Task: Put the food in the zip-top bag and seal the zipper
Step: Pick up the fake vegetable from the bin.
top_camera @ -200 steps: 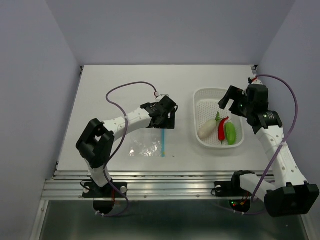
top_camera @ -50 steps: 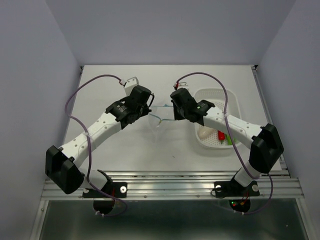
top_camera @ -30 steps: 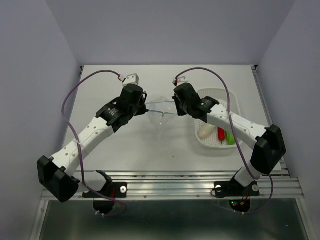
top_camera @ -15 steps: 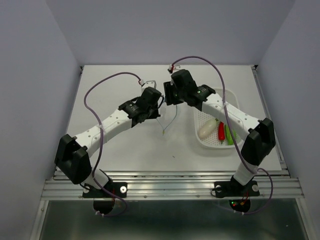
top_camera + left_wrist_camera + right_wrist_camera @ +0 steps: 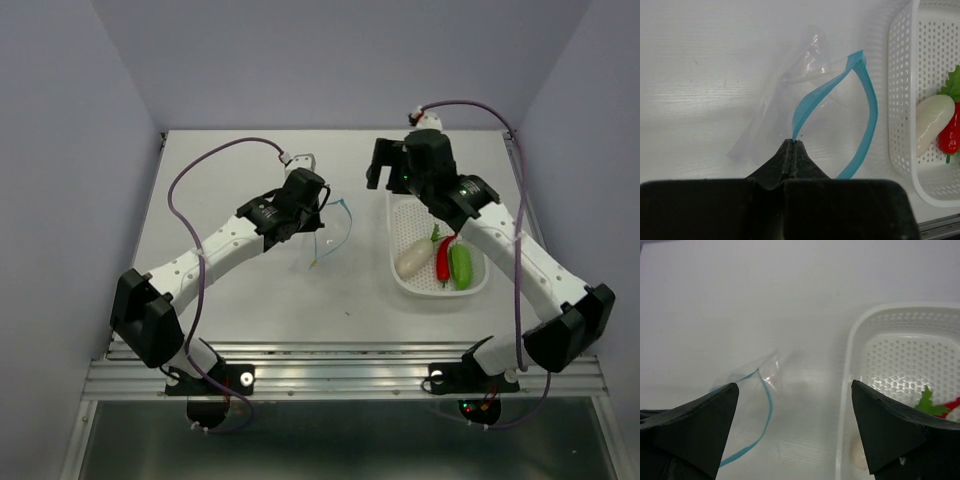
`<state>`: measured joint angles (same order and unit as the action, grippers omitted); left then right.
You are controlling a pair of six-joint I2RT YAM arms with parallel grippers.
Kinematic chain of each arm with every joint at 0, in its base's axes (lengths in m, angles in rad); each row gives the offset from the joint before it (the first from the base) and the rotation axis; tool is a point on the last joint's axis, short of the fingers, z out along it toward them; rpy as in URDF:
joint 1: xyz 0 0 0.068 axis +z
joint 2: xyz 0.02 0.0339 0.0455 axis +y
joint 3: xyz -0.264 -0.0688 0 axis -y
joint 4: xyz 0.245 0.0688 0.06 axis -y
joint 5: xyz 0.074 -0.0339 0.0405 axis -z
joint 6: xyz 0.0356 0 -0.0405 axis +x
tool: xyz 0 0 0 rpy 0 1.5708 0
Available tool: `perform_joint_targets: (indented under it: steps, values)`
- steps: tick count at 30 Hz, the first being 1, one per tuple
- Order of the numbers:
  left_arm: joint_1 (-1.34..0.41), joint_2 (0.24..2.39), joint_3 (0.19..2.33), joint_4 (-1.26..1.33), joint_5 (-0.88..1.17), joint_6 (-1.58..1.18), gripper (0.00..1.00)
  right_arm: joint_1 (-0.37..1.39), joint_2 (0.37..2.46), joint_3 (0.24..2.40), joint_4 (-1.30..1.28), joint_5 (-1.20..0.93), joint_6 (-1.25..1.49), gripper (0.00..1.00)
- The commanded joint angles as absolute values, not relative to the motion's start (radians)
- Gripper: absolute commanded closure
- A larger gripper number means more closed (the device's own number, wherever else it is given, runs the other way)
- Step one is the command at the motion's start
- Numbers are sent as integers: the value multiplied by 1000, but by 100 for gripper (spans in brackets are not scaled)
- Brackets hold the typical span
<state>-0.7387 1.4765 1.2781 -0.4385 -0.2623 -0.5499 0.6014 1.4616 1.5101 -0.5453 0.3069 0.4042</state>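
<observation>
Top: 1 bag (image 5: pixel 322 238), zipper (image 5: pixel 347 213) looped open, near table (image 5: pixel 240 300) centre. 3 foods in basket (image 5: pixel 392 232) at 3 o'clock: radish (image 5: pixel 412 257), chili (image 5: pixel 443 260), pod (image 5: pixel 461 266). Right gripper (image 5: pixel 383 178) off bag since 0.5 s ago, now at basket's 11 o'clock. White table, lilac walls.
Left wrist: left gripper (image 5: pixel 792 146) pinched on zipper.
Right wrist: fingers (image 5: pixel 695 425) spread wide.

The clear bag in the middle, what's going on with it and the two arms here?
The left gripper is shut on the zipper of the zip-top bag, whose mouth is spread into an open loop. The right gripper is open and empty, up between the bag and the white basket. The radish, chili and green pod lie in the basket; nothing is in the bag yet.
</observation>
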Motion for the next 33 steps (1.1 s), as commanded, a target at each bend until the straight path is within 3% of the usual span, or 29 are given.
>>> perform_joint_targets:
  steps: [1, 10, 26, 33]
  values:
    - [-742, 1454, 1338, -446, -278, -552, 100, 471, 1317, 1382, -592, 391, 521, 0]
    - [-742, 1447, 1327, -442, -261, -578, 100, 301, 1287, 1111, -713, 258, 681, 0]
    - [-742, 1447, 1289, -416, -227, -591, 100, 264, 1512, 993, -568, 199, 801, 1]
    - [-744, 1445, 1284, -417, -224, -598, 100, 264, 1532, 954, -506, 209, 810, 17]
